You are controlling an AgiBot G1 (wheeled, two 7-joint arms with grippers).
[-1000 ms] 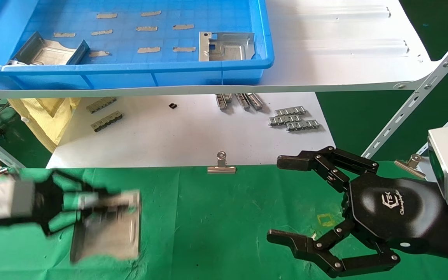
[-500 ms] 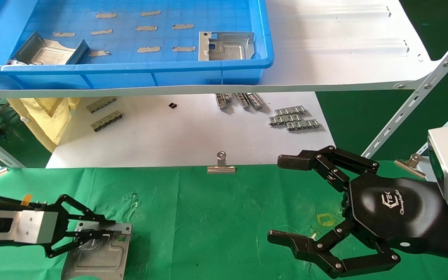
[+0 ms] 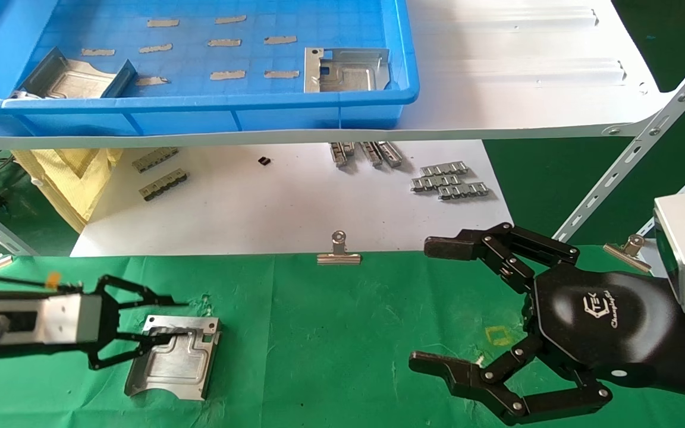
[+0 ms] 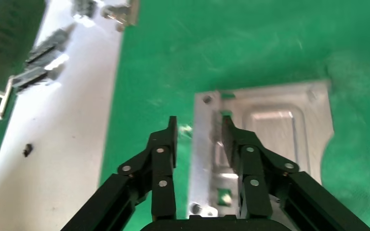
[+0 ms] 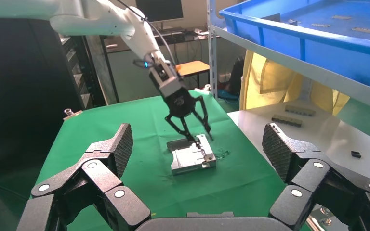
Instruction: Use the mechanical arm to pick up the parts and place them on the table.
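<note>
A silvery stamped plate (image 3: 175, 358) lies on the green cloth table (image 3: 330, 333) at the near left. My left gripper (image 3: 175, 320) is open over its far edge, one finger on each side of the bent-up flange. The left wrist view shows the plate (image 4: 274, 130) with the flange between the spread fingers of that gripper (image 4: 200, 135). My right gripper (image 3: 430, 304), glossy black with a white logo, hangs open and empty over the cloth at the right. The right wrist view shows it (image 5: 198, 140) facing the plate (image 5: 189, 159). Two more plates (image 3: 68, 80) (image 3: 345, 70) lie in the blue bin.
The blue bin (image 3: 200, 113) sits on a white shelf board (image 3: 527, 59) at the back. Below it a white sheet (image 3: 289, 202) carries small toothed strips (image 3: 449, 181). A binder clip (image 3: 338, 252) holds the cloth's edge. Slanted shelf struts (image 3: 646, 142) stand at the right.
My left gripper has lowered the plate onto the cloth, shifted it a little right and opened its fingers. The right arm has not moved.
</note>
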